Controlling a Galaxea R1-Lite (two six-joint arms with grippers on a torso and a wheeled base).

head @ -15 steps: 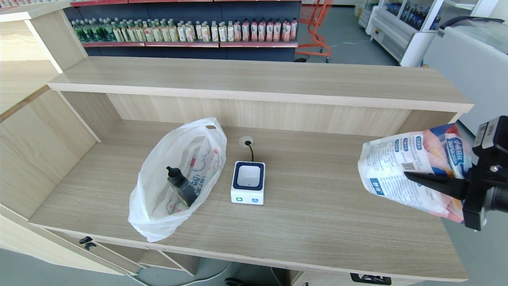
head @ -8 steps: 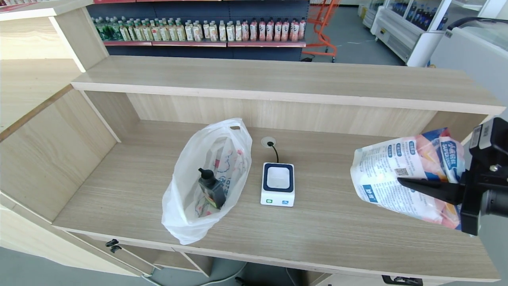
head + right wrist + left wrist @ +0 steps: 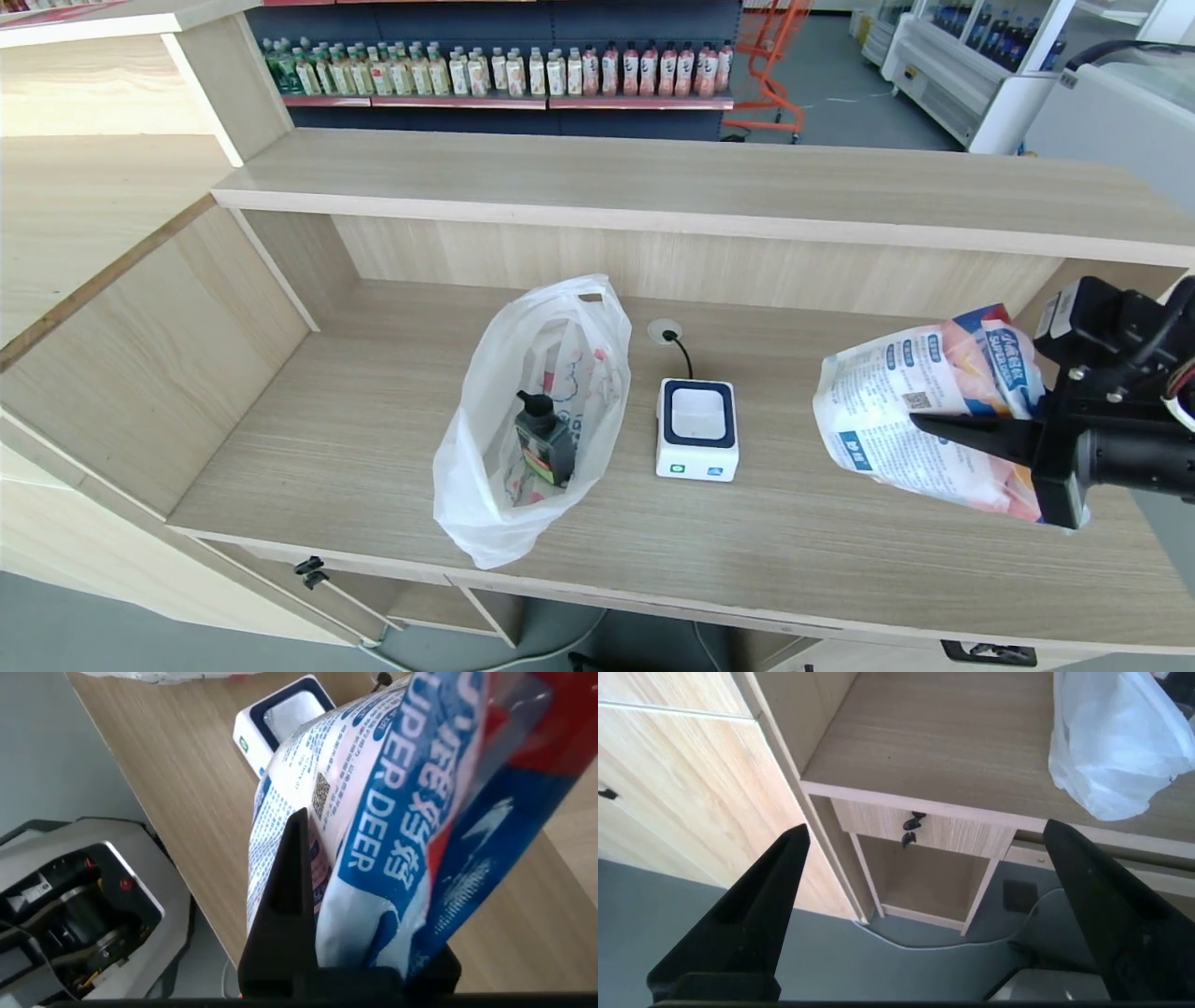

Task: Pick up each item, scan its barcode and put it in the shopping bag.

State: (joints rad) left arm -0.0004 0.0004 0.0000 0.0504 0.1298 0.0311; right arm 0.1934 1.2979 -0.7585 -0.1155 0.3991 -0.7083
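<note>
My right gripper (image 3: 971,431) is shut on a white, blue and pink bag of dental floss picks, held in the air over the right end of the wooden counter (image 3: 373,420), to the right of the scanner. In the right wrist view the same bag (image 3: 374,831) sits between the fingers (image 3: 290,887), with the scanner (image 3: 280,719) beyond it. The white and blue scanner (image 3: 696,427) stands mid-counter with its cable going into a hole behind it. To its left lies the open white shopping bag (image 3: 523,411) holding a dark pump bottle (image 3: 543,446). My left gripper (image 3: 924,905) hangs open beyond the counter's front edge, near a drawer.
A raised wooden ledge (image 3: 653,187) runs behind the counter and a side panel (image 3: 140,373) closes its left end. Shelves of bottles (image 3: 495,70) and freezers (image 3: 1027,84) stand in the shop beyond. The shopping bag's corner (image 3: 1116,756) lies just inside the counter edge in the left wrist view.
The head camera has swung, shifting the whole scene rightward in the picture. The right gripper still holds the bag of dental floss picks, now a little nearer the scanner.
</note>
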